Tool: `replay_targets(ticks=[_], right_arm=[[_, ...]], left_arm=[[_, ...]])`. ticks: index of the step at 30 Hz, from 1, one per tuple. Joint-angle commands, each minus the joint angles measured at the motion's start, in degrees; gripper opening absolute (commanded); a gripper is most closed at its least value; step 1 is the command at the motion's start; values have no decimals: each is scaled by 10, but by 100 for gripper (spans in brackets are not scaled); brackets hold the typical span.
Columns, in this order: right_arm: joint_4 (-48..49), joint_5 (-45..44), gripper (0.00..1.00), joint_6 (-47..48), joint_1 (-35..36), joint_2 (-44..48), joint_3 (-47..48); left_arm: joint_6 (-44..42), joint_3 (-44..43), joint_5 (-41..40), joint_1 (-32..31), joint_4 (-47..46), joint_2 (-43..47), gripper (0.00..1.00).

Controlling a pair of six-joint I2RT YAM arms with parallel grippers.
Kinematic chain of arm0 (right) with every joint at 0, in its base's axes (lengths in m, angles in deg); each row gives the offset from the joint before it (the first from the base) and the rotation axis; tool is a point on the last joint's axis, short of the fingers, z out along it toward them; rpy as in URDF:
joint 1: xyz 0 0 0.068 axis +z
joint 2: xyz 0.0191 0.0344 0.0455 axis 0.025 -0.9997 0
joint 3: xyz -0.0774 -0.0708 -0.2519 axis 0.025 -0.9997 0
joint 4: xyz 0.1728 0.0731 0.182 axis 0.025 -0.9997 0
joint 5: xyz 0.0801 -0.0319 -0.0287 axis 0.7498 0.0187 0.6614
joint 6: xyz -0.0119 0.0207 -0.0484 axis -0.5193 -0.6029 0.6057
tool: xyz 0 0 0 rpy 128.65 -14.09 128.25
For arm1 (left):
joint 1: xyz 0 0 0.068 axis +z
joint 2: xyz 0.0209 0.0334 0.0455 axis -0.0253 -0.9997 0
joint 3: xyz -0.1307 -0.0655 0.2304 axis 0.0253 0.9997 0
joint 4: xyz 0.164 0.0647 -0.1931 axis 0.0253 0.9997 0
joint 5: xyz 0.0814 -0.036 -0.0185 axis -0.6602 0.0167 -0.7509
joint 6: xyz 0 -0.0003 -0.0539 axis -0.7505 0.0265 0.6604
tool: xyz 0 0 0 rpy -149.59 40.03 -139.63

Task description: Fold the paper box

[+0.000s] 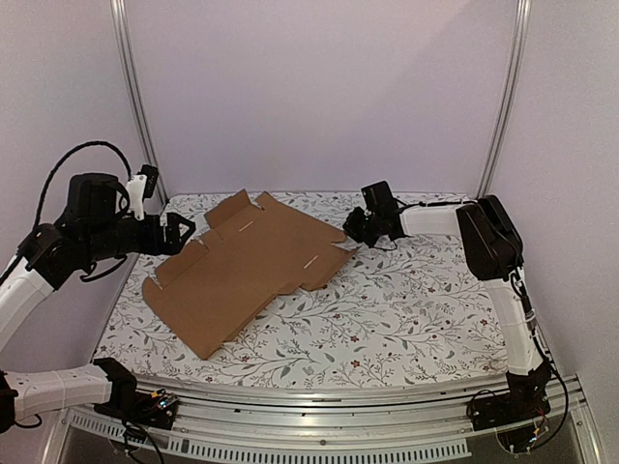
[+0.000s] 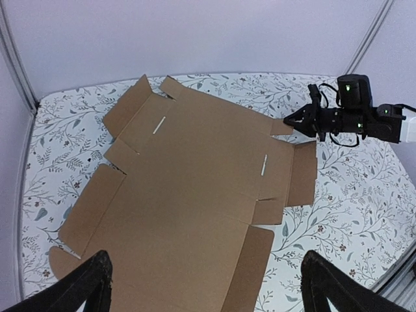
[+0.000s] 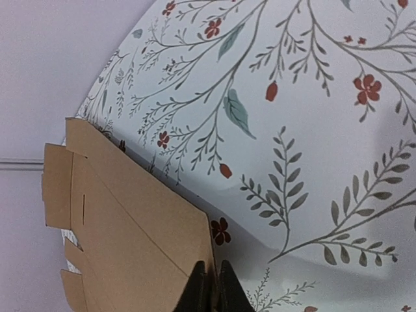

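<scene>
The paper box [image 1: 247, 266] is not a box yet. It is a flat brown cardboard cut-out, spread open on the flowered surface [image 1: 416, 309] left of the middle, its long way running from about 7 o'clock to 1 o'clock, flaps splayed all round. To my eye it will be light and fairly stiff: easy to lift by an edge, apt to skate over the cloth when pushed, and willing to bend cleanly only where it is scored, creasing badly if forced elsewhere. The edges and outer flaps look like the sensible places to take hold, since the broad middle offers nothing to pinch. At the sheet's 3 o'clock corner the right tool [image 1: 352, 233] comes in low, and its wrist view shows the fingers [image 3: 198, 289] drawn together on the small corner tab [image 2: 279, 128], pinching the thin board edge-on. At 9 o'clock the left tool [image 1: 186, 229] hovers above the sheet's left edge, spread wide and gripping nothing.
</scene>
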Motion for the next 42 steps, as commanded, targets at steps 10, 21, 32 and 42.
replay_targets(ticks=[10,21,32,42], right_arm=[[10,5,0,37,-3,58,-30],[102,-27,0,124,-3,227,-191],[204,-12,0,277,-3,446,-386],[218,47,0,389,-3,628,-506]], left_arm=[[5,9,19,19,-5,-10,99],[3,19,32,19,-20,1,100],[5,36,84,19,-65,13,99],[91,59,89,19,-150,-20,100]])
